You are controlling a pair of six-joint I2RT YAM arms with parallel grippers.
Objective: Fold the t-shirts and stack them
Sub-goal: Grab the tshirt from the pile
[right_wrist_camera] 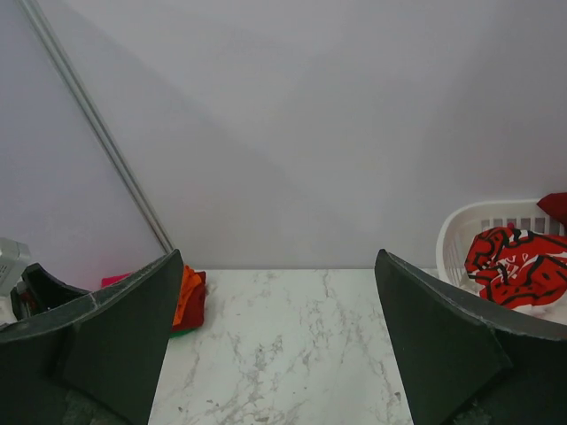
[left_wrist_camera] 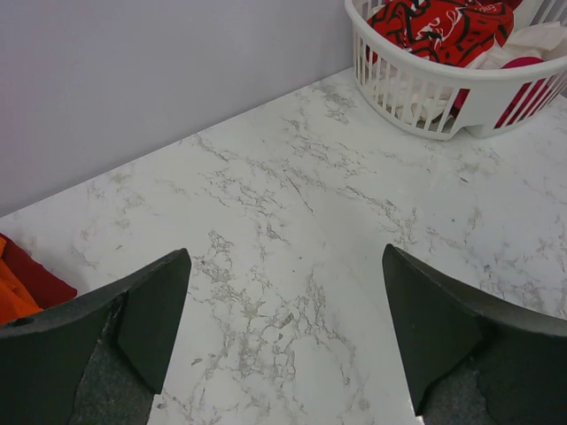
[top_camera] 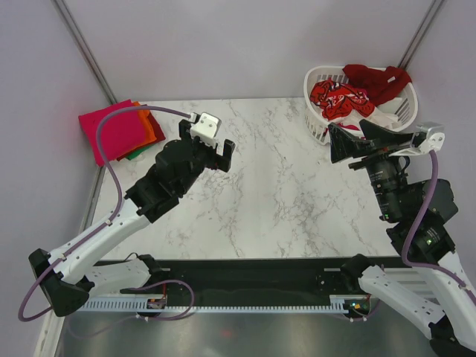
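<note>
A folded stack of t-shirts lies at the table's back left: magenta-pink [top_camera: 111,134] on top, orange [top_camera: 153,128] and green [top_camera: 137,155] edges under it. The stack also shows in the left wrist view [left_wrist_camera: 25,285] and the right wrist view [right_wrist_camera: 188,297]. A red Coca-Cola shirt [top_camera: 338,99] [left_wrist_camera: 443,27] [right_wrist_camera: 518,266], a dark red shirt [top_camera: 376,80] and a cream-white one [top_camera: 384,119] lie crumpled in the basket. My left gripper [top_camera: 212,155] [left_wrist_camera: 283,336] is open and empty above the marble, right of the stack. My right gripper [top_camera: 343,145] [right_wrist_camera: 279,345] is open and empty beside the basket's front.
The white slatted laundry basket [top_camera: 318,126] [left_wrist_camera: 416,93] [right_wrist_camera: 456,235] stands at the back right corner. Grey walls close the back and sides. The white marble tabletop [top_camera: 275,186] lies between the two grippers.
</note>
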